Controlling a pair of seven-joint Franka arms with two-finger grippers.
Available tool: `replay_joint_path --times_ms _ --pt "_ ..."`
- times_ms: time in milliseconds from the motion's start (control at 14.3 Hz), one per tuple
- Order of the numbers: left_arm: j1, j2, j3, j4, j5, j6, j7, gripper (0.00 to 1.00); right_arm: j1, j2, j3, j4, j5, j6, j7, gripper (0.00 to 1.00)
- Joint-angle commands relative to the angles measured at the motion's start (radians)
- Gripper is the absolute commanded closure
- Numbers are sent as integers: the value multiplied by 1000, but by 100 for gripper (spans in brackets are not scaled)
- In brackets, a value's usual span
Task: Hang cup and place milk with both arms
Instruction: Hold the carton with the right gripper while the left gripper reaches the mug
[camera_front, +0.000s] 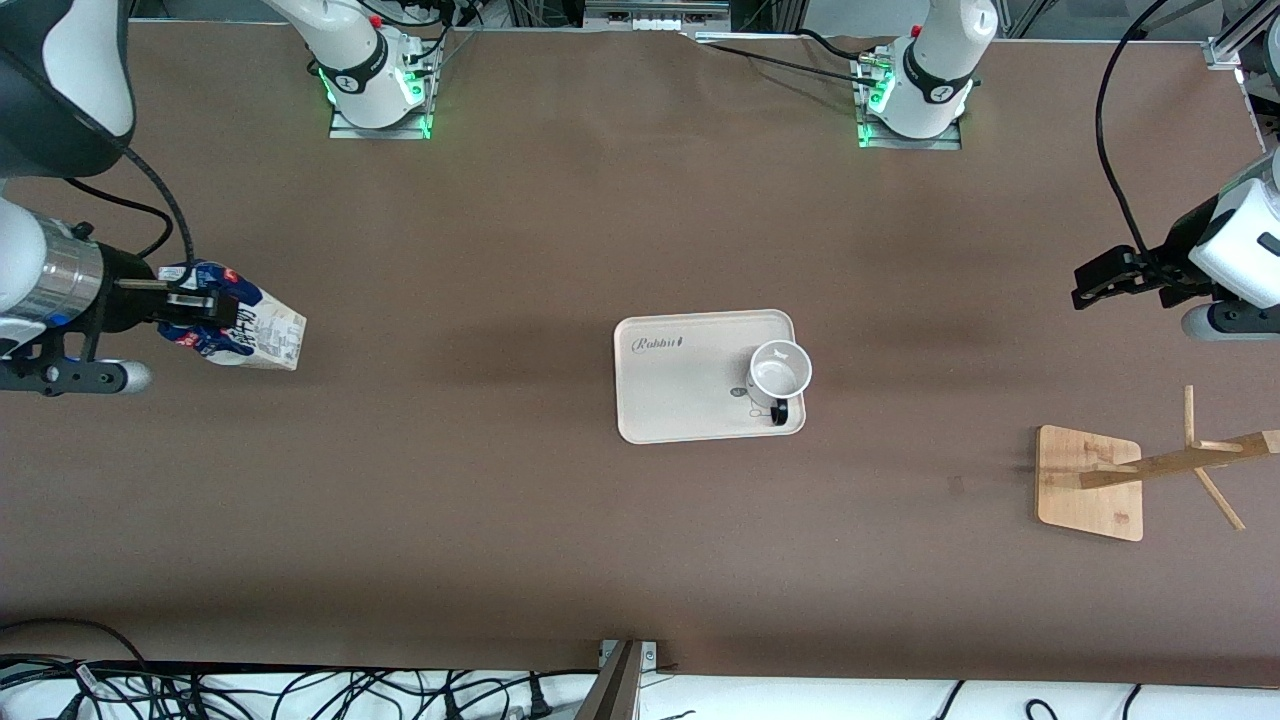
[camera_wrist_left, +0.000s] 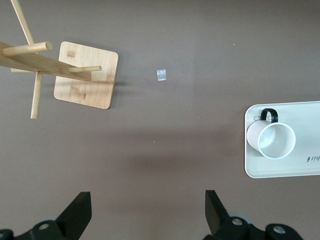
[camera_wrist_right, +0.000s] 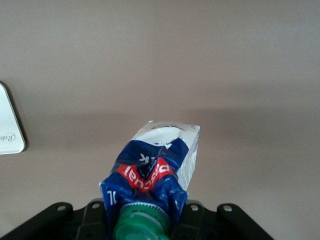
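Surface, front view: big brown surface (camera_front: 500, 520), mostly bare, with cables along the edge nearest the camera.
Milk, front view: the milk (camera_front: 250, 330) is held upright, clamped at its blue top by the right hand (camera_front: 205, 305), over the right arm's end of the surface. So it looks picked up but not placed yet.
Cup, front view: the cup (camera_front: 780, 372) sits upright on the tray (camera_front: 680, 400), at the corner toward the left arm's end, handle pointing at the camera. Hanging hasn't started, I'd say.
Rack, front view: the wooden rack (camera_front: 1090, 482) stands well apart from the tray, close to the surface's edge at the left arm's end.
Left hand, front view: the left hand (camera_front: 1095, 280) hangs empty over that same end.
Left wrist view: fingers (camera_wrist_left: 80, 212) spread wide with nothing between them; cup (camera_wrist_left: 272, 139), tray (camera_wrist_left: 300, 170) and rack (camera_wrist_left: 85, 75) all visible, with bare brown between them, so plenty of room for the approach.
Right wrist view: milk (camera_wrist_right: 155, 170) gripped tight, green cap toward the camera; only a sliver of tray (camera_wrist_right: 10, 130) in view, with open surface all the way to it.
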Motion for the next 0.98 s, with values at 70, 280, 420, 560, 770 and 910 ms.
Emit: replay_joint_path --times_ms 70,280,420,560,770,910 --pt "-8 2 -14 25 17 -16 2 0 -15 -16 -8 8 -1 -26 -55 68" --pt "-8 1 -15 28 19 -15 4 0 -15 -12 -14 -6 -4 -21 -43 68" --pt "-8 2 -20 31 19 -11 13 0 -16 -4 -15 -26 -1 -1 -41 68" --pt "-10 4 -52 31 25 -7 14 0 -16 -7 -16 -70 2 38 -41 68" --pt "-21 4 -78 43 25 -8 11 0 -18 -6 -16 -124 5 83 -41 68" --pt "-19 10 -90 80 16 -5 13 0 -21 -7 -18 -161 7 105 -41 68"
